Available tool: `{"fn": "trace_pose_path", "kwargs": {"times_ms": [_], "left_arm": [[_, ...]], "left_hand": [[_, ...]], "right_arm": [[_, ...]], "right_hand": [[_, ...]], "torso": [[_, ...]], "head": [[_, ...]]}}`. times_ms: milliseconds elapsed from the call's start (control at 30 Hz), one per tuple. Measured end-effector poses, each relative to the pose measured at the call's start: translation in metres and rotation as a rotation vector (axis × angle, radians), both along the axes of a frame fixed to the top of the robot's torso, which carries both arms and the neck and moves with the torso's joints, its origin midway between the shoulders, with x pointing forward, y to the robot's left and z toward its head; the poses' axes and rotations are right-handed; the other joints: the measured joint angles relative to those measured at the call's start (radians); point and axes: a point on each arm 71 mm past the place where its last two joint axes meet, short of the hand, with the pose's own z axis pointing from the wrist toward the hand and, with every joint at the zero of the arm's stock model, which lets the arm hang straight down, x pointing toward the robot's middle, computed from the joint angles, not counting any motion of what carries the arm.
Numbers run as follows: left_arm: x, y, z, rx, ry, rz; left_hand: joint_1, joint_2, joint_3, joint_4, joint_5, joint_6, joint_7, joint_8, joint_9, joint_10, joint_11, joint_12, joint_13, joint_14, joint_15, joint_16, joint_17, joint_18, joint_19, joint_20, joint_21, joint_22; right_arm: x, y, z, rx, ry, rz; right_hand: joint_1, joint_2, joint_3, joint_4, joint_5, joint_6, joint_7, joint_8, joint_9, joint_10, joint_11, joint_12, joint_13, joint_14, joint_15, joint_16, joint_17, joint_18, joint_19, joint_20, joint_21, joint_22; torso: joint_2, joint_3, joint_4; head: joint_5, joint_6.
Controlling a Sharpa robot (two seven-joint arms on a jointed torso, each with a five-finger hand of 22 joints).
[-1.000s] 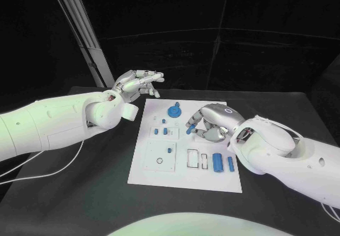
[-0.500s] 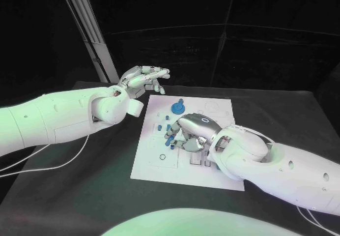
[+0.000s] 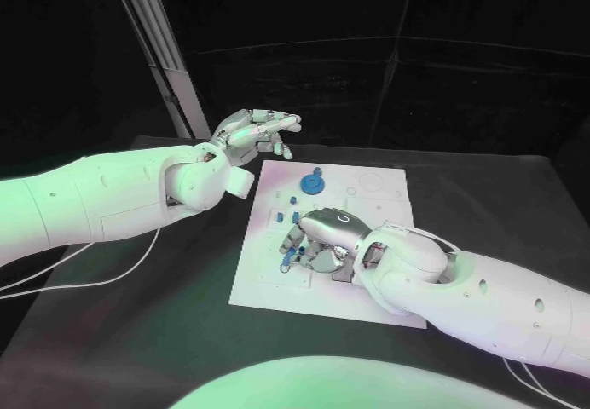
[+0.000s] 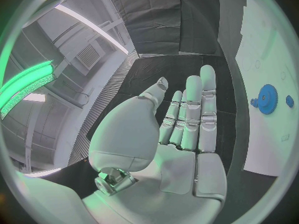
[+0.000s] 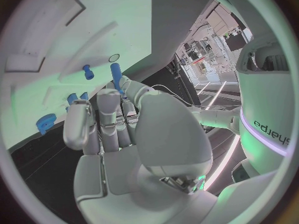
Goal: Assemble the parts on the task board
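The black table (image 3: 147,324) is spread beneath everything, and the white task board (image 3: 381,183) is laid at its middle. The right hand (image 3: 322,243) is lowered over the board's near-left area with its fingers curled; a blue peg (image 5: 116,77) is pinched at its fingertips, seen in the right wrist view close above the board beside a small round hole (image 5: 114,58). The left hand (image 3: 255,134) is held above the table's far edge, off the board's far-left corner, fingers extended together and nothing gripped. A blue gear (image 3: 314,182) is seated on the far part of the board, and small blue parts (image 3: 292,201) are set between the gear and the right hand.
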Motion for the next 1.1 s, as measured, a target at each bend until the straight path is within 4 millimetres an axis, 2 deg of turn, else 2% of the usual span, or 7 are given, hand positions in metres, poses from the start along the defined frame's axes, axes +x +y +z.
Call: {"fn": "trace_pose_path", "kwargs": {"times_ms": [1100], "left_arm": [[0.0006, -0.0016, -0.0002, -0.001, 0.001, -0.004]], "left_hand": [[0.0, 0.0, 0.0, 0.0, 0.0, 0.0, 0.0, 0.0, 0.0, 0.0, 0.0, 0.0, 0.0, 0.0, 0.0, 0.0, 0.0, 0.0, 0.0, 0.0, 0.0, 0.0]], "right_arm": [[0.0001, 0.0087, -0.0087, -0.077, -0.03, 0.017]], "right_hand": [[-0.008, -0.008, 0.005, 0.0, 0.0, -0.002, -0.002, 0.0, -0.001, 0.0, 0.0, -0.008, 0.001, 0.0, 0.0, 0.0, 0.0, 0.0, 0.0, 0.0, 0.0, -0.002]], "torso": [[0.0, -0.0003, 0.0006]], "head": [[0.005, -0.006]]}}
